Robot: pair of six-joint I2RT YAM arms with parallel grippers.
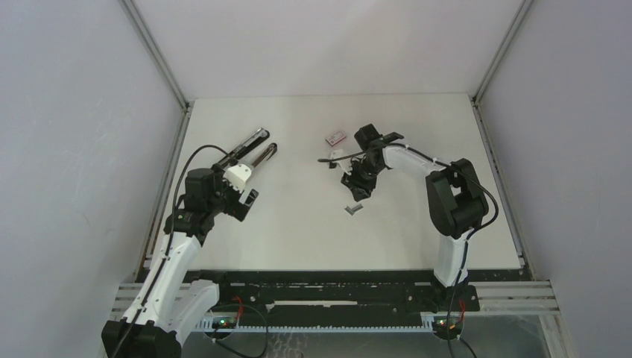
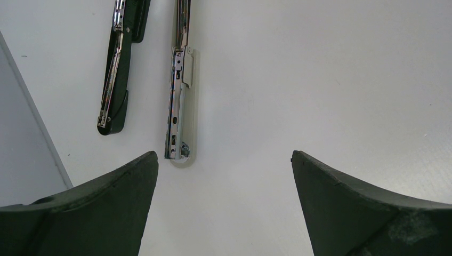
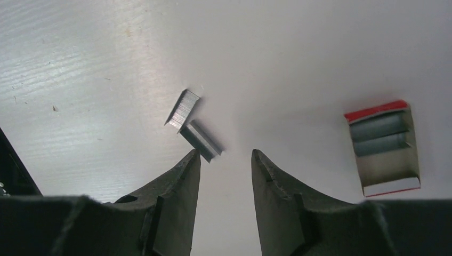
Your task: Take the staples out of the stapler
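Clearly, the right gripper (image 3: 224, 154) hung with jaws slightly apart, gripping nothing, its tips just beside the staples (image 3: 183, 108) lying loose on the table (image 3: 80, 64). A red-edged staple box (image 3: 385, 148) lay near the staples. Well apart from the staples, the left gripper (image 2: 224, 154) gaped wide before the opened stapler (image 2: 180, 101).

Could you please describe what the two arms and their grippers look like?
The left arm and right arm have white links, bulky black joints and loose black cables. The left gripper and right gripper have matte black, tapering fingers.
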